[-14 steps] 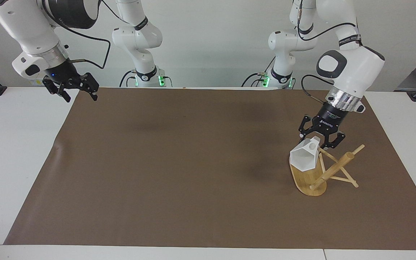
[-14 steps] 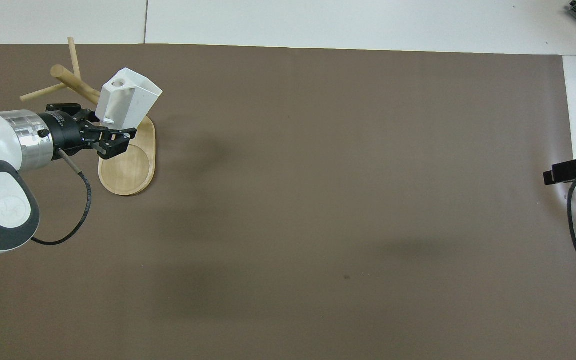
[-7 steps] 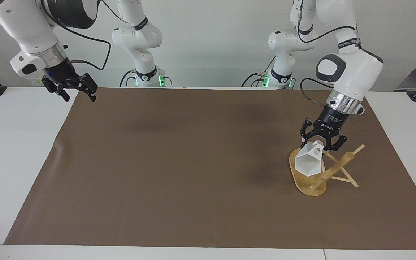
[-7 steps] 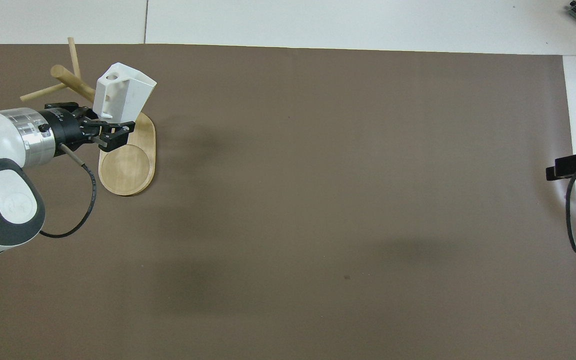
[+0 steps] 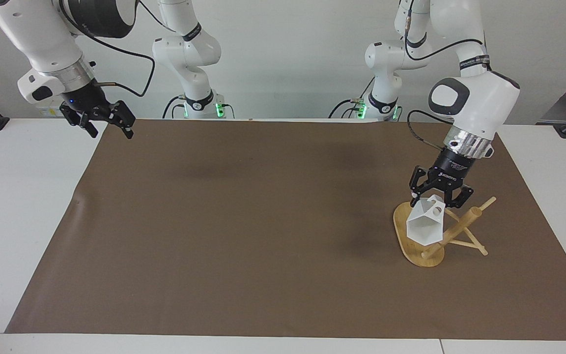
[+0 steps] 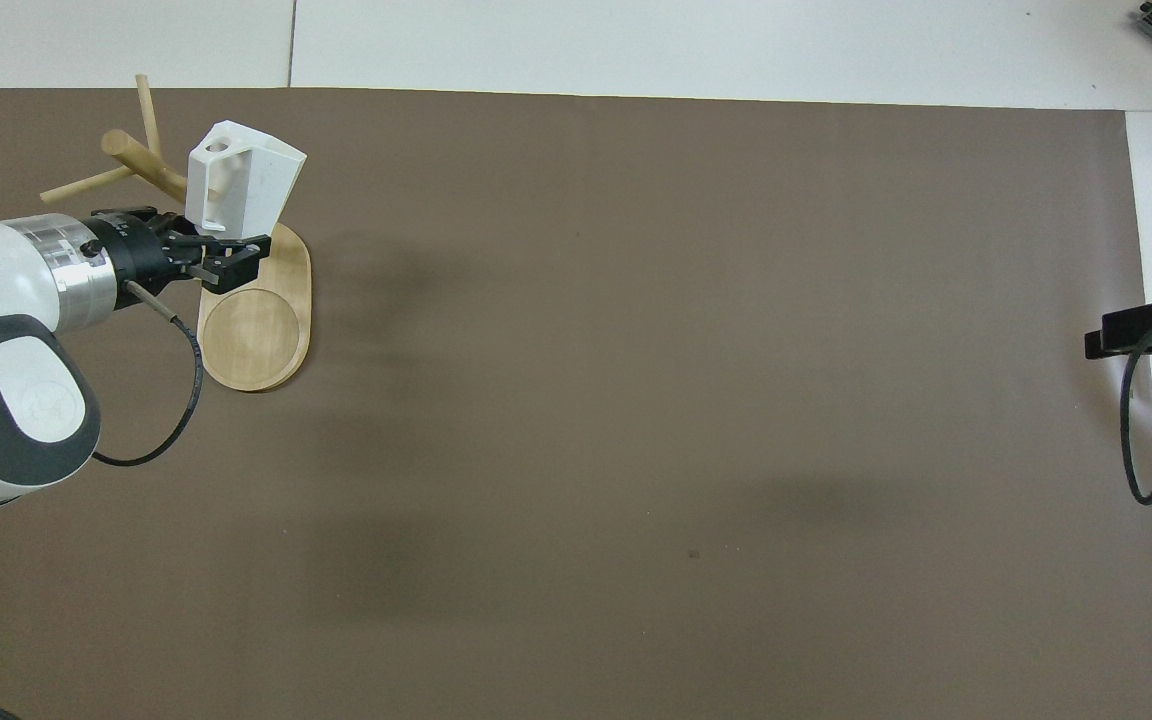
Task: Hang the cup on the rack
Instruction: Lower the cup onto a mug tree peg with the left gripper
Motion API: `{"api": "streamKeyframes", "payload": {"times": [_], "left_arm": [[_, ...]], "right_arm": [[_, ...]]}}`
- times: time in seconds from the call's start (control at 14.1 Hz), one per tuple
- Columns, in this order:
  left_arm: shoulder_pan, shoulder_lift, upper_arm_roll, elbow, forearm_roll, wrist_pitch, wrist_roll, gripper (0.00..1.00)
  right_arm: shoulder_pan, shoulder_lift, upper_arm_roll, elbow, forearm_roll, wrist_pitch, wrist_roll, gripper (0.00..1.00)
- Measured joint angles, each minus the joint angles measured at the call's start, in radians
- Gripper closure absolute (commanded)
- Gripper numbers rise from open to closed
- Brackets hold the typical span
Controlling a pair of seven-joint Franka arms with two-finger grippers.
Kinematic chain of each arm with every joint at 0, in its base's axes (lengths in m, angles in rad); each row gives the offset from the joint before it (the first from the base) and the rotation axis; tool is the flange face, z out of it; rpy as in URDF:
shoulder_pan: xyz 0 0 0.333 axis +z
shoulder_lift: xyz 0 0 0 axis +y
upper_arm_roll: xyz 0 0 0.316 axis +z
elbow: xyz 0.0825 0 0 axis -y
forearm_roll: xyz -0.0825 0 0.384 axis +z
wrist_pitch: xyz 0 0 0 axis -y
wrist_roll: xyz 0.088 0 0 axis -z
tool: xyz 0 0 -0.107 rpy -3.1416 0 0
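**Lining Up the Handle: Cup Held Over the Rack**

Hovering over the rack (image 5: 423, 241), the left gripper (image 5: 439, 199) is clamped on the white cup (image 5: 425, 224), pinching it at the blocky handle so that the round hole in that handle is exposed and free to take a peg. The cup hangs tipped, its six-sided mouth turned away from the robots and slightly down, directly above the rack's oval base and just beside the thick post. That tilt looks deliberate: the pegs slant upward from the post, and the hole has to meet one of them at a matching angle. Whether the handle already touches a peg cannot be told; the cup hides the spot.

The rack itself stands on the brown mat (image 5: 263, 221) toward the left arm's end of the table, its thin sticks crossing on the side of the post away from the cup.

The left arm (image 5: 474, 103) reaches down from above the rack, its wrist canted so the gripper points down at the base. Well apart from the rack, at the mat's corner near the right arm's end, the right gripper (image 5: 100, 120) waits in the air, jaws wide and empty.

The cup is not yet hung.
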Motion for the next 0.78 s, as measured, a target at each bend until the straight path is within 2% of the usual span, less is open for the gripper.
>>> {"api": "streamKeyframes", "payload": {"times": [0.21,0.5,0.78], "left_arm": [[-0.019,0.0,-0.001,-0.005,0.0,0.0,-0.023,1.0],[-0.021,0.0,0.003,-0.02,0.0,0.001,-0.056,1.0],[-0.011,0.0,0.008,-0.025,-0.001,0.002,-0.074,1.0]], "right_arm": [[0.0,0.0,-0.002,0.0,-0.008,0.0,0.0,0.0],[0.007,0.0,0.006,0.0,-0.098,0.009,0.0,0.0],[0.009,0.0,0.008,0.0,-0.104,0.016,0.0,0.0]]}}
